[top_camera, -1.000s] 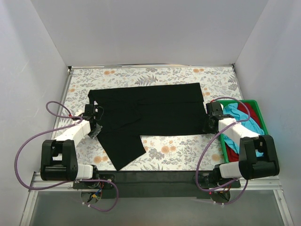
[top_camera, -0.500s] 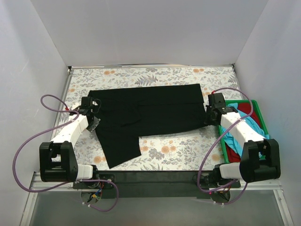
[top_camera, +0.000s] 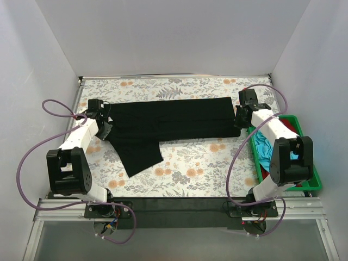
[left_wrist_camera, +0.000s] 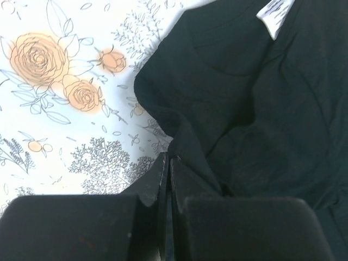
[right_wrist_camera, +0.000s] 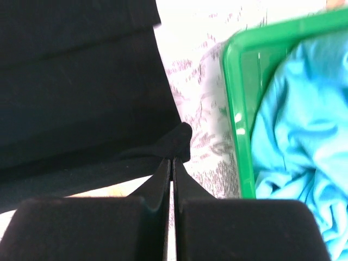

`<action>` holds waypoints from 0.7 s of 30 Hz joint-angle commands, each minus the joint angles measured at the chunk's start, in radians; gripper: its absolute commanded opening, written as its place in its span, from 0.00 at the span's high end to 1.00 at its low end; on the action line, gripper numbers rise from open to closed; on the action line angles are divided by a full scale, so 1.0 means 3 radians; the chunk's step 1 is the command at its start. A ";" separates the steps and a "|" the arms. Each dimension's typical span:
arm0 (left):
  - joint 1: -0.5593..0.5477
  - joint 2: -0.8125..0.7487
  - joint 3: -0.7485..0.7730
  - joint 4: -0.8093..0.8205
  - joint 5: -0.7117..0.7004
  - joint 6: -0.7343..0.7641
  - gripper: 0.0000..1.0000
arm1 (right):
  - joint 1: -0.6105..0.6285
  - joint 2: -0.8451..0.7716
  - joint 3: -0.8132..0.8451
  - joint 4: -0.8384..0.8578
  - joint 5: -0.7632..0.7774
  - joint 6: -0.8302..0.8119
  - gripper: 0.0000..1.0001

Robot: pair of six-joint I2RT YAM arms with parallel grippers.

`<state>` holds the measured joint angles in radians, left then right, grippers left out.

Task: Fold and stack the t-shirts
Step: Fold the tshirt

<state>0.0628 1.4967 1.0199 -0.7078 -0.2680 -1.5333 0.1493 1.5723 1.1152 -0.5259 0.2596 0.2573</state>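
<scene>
Left gripper [top_camera: 104, 129] is pinched shut on a fold of the black t-shirt [top_camera: 174, 119], at the end of the shirt farthest from the green tray [top_camera: 314, 168]. In our left wrist view the gripper [left_wrist_camera: 168, 160] has its two jaws pressed together with a ridge of black t-shirt [left_wrist_camera: 261, 109] caught between them. A white label [left_wrist_camera: 274, 13] shows on the cloth beyond.

Our right gripper [top_camera: 239, 120] is also closed tight on the black t-shirt, at the shirt's end nearest the tray, just beside the tray's far corner. From the right wrist, the gripper [right_wrist_camera: 172, 162] holds a small corner of black t-shirt [right_wrist_camera: 81, 81] between shut jaws. The green tray [right_wrist_camera: 239, 109] rim runs close alongside, with a strip of flowered table cover [right_wrist_camera: 201, 92] between cloth and rim.

We see the black t-shirt lying as a long band stretched between the two grippers, reaching away from the tray across the flowered table cover [top_camera: 206, 168]. One part [top_camera: 138, 155] hangs out of the band toward the arm bases, at the end away from the tray.

Inside the tray lies the turquoise t-shirt [top_camera: 266, 147], bunched and unfolded; the right wrist view shows the turquoise t-shirt [right_wrist_camera: 293, 136] heaped against the tray wall. A bit of red t-shirt [top_camera: 293, 130] shows in the tray too, partly hidden by our right arm.
</scene>
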 commanded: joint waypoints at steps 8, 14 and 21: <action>0.0077 0.0344 0.0486 0.0043 0.0029 0.0064 1.00 | -0.0068 0.0465 0.0629 -0.0073 0.0004 -0.0116 0.99; 0.0082 0.0661 0.0650 0.0140 0.0019 0.0064 1.00 | -0.0078 0.0736 0.0751 -0.0067 -0.0032 -0.0096 0.99; 0.0082 0.0906 0.0844 0.0181 0.0045 0.0080 1.00 | -0.0114 0.0987 0.0843 -0.0052 -0.0006 -0.0116 0.99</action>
<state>0.0757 1.7695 1.2221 -0.6724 -0.2291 -1.5215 0.1322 1.8618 1.3186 -0.5373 0.2352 0.2348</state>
